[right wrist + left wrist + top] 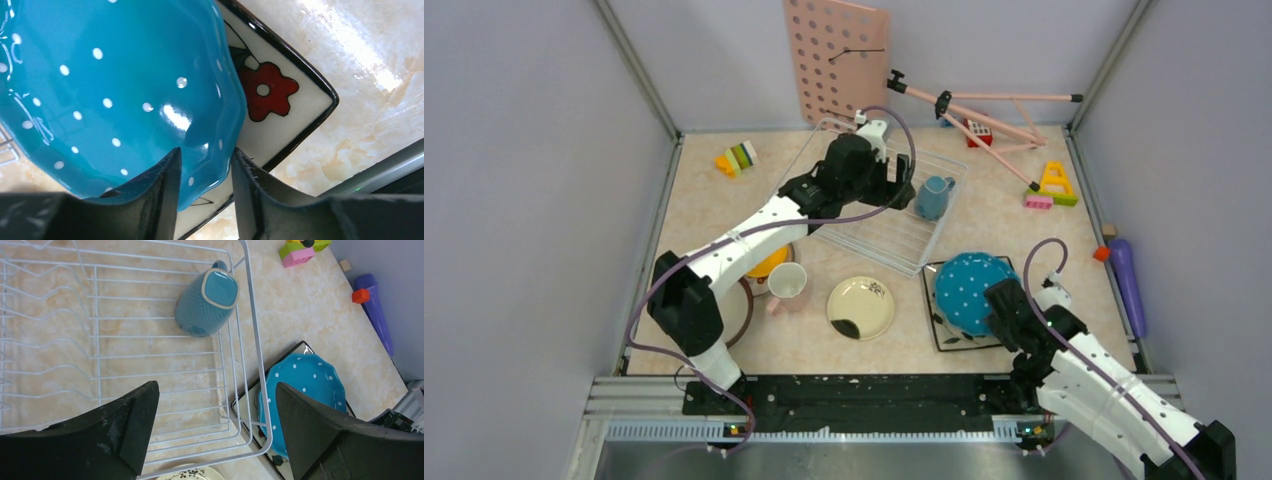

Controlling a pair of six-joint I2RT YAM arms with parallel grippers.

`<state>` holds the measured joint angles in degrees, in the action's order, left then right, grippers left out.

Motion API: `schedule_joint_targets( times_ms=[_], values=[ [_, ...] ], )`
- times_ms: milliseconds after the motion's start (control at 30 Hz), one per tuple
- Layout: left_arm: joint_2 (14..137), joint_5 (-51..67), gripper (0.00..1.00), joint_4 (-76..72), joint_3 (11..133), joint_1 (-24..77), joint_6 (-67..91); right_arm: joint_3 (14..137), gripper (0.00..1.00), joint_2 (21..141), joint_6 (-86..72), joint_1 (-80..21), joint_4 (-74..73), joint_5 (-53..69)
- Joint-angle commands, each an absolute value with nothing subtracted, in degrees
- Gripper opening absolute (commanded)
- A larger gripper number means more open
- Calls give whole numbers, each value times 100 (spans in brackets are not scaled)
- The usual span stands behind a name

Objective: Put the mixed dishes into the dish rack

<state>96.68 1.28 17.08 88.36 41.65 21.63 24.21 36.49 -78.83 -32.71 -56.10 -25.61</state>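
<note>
While the left gripper hangs spread above the dish rack (blue cup beside its side rail), the right gripper is closing on the scalloped rim of the teal polka-dot plate.

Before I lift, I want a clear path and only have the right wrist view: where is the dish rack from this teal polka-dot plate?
Observer: The dish rack lies farther from the arm bases than the teal polka-dot plate and to its left, set at a diagonal.
Operator: Anything in it?
Observer: One blue cup, near the rack's right edge.
Operator: Is the other arm in my way?
Observer: The left gripper hangs open over the rack, beside the cup.
</note>
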Motion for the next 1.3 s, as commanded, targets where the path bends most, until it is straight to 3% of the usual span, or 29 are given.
schedule_joint_targets(
  times_ms=[0,300,367,400,433,600,1000,1267],
  values=[
    [9225,328,91,1259,8526,4119,2395,2328,38,3607,-8137,-3191,-5274,-2774],
    [8979,505,93,753,8057,4107,2648,2022,37,3518,-8346,-3182,-5251,-3057],
    [8798,495,96,654,7880,4105,2648,1991,24,3495,-8347,-3181,-5227,-3076],
    [8660,489,98,386,7698,4099,2733,2024,6,3486,-8336,-3178,-5255,-3080],
    [8496,478,98,-7,7396,4096,2770,2090,0,3457,-8302,-3174,-5317,-3084],
    [8092,861,98,-991,6623,4068,2755,2940,0,3017,-7858,-3173,-5930,-3443],
    [9065,2757,87,-371,7523,4114,3180,4248,0,2419,-7466,-3182,-6268,-3255],
    [9184,2651,85,312,7607,4598,2883,4171,0,2703,-7304,-3182,-6037,-2882]
  ],
)
